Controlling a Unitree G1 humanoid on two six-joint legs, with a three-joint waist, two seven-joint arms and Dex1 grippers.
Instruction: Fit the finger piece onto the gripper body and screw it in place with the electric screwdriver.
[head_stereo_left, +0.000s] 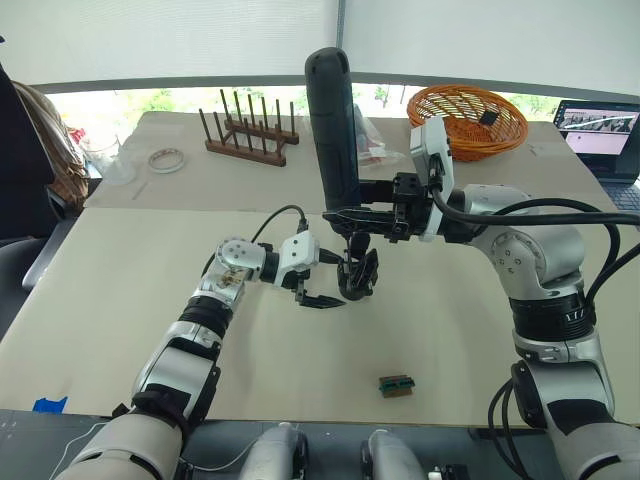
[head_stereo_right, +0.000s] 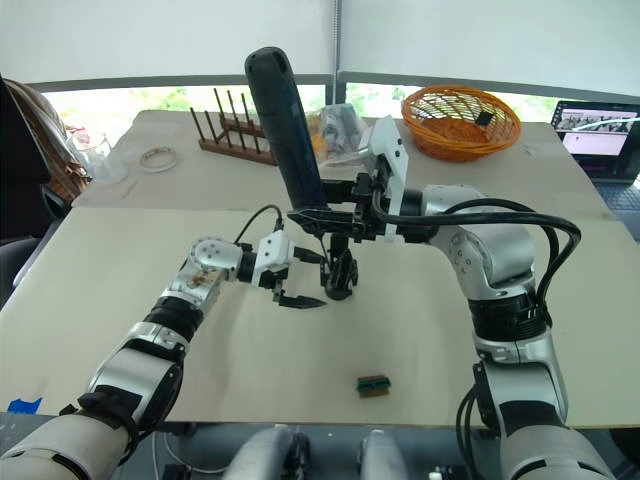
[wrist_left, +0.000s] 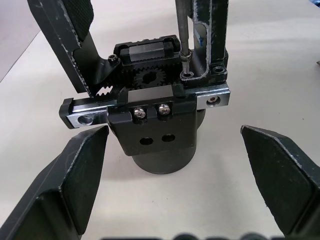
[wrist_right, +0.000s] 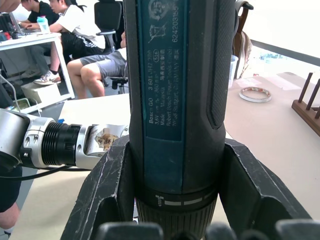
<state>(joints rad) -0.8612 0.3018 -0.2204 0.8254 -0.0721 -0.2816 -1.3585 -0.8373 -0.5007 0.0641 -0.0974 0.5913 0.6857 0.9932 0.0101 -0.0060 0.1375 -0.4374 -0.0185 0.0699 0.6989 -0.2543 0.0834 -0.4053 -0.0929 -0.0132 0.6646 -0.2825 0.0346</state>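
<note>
The electric screwdriver (head_stereo_left: 333, 125) stands upright over the middle of the table, with my right gripper (wrist_right: 175, 165) shut around its lower barrel. Its thin metal bit (wrist_left: 181, 30) comes down onto a screw at the top of the gripper body (wrist_left: 159, 127), right beside the upright finger piece (wrist_left: 212, 40) seated on the body's rail. The gripper body (head_stereo_left: 358, 275) rests on its round base on the table. My left gripper (head_stereo_left: 328, 280) is open just to its left, with one finger (wrist_left: 65, 185) on either side of the body and neither touching it.
A small green-and-black block (head_stereo_left: 396, 385) lies near the front edge. At the back stand a wooden peg rack (head_stereo_left: 248, 140), a tape roll (head_stereo_left: 166, 160), an orange basket (head_stereo_left: 468, 118) and a laptop (head_stereo_left: 600, 135). People sit at a desk off to the left.
</note>
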